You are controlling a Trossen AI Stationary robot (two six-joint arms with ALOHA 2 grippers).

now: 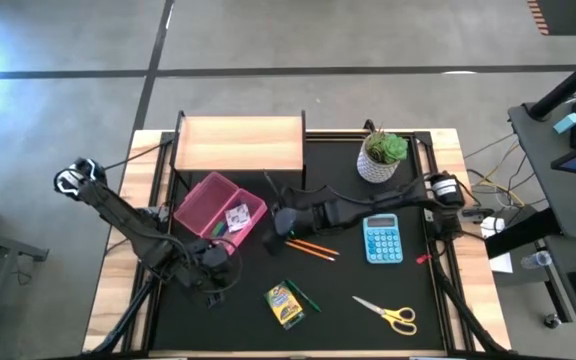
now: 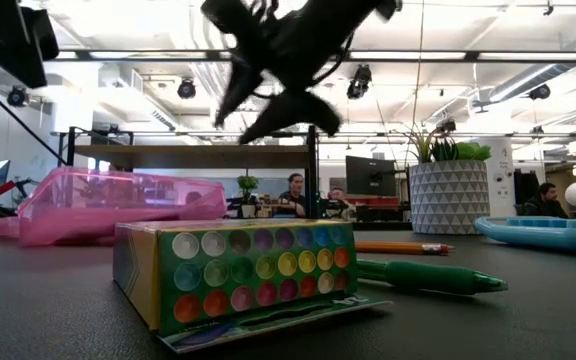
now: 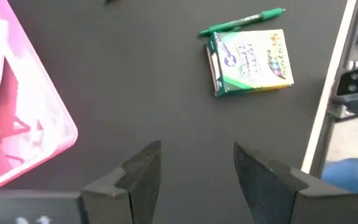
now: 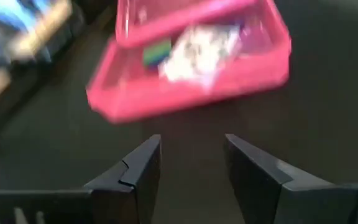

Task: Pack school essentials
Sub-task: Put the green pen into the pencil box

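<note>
potted plant (image 1: 383,157) | blue calculator (image 1: 382,239) | wooden shelf (image 1: 239,143)

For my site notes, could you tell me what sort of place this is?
Probably an open-plan office or lab: monitors and seated people behind the table, exposed ceiling lights, polished concrete floor.

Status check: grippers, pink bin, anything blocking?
Right gripper open, empty, near pink bin. Left gripper open, idle. Crayon box, scissors, pencils unpacked. Nothing blocking.

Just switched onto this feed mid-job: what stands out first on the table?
The translucent pink plastic bin at the mat's left, already holding a white patterned square. The right gripper hangs open beside it. Orange pencils, a turquoise calculator, a yellow-green crayon box and yellow-handled scissors lie outside.
</note>
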